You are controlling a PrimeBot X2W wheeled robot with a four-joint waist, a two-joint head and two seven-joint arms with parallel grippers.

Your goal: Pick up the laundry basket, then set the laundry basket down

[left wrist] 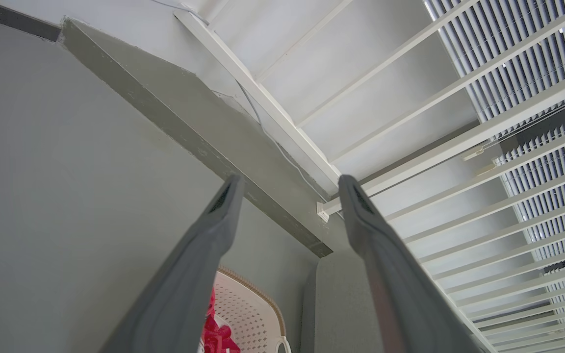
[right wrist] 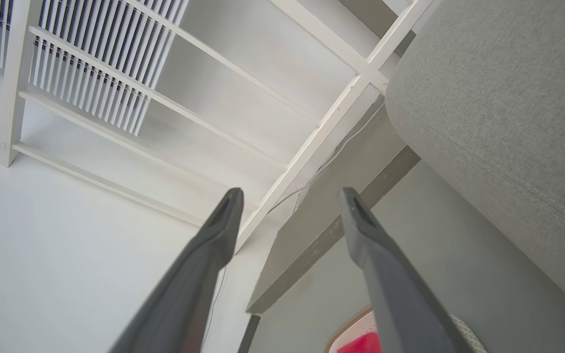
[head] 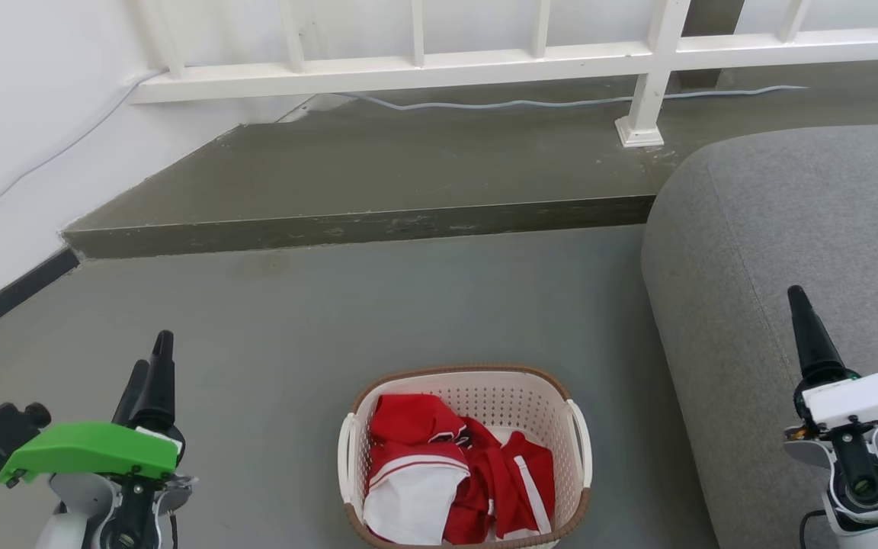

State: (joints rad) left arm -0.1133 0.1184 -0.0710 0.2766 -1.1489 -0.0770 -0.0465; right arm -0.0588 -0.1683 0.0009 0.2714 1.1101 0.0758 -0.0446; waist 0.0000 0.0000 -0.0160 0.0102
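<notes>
Left gripper and right gripper hold their fingers spread, gripping nothing; between them the laundry basket stands upright on the floor, beside the sofa. Its long axis runs left to right, one handle at each end.

Smooth grey floor, cream laundry basket standing on it near and centre, grey fabric sofa just right of the basket, darker raised step across the far side, white railing post and pale cable on that step
</notes>
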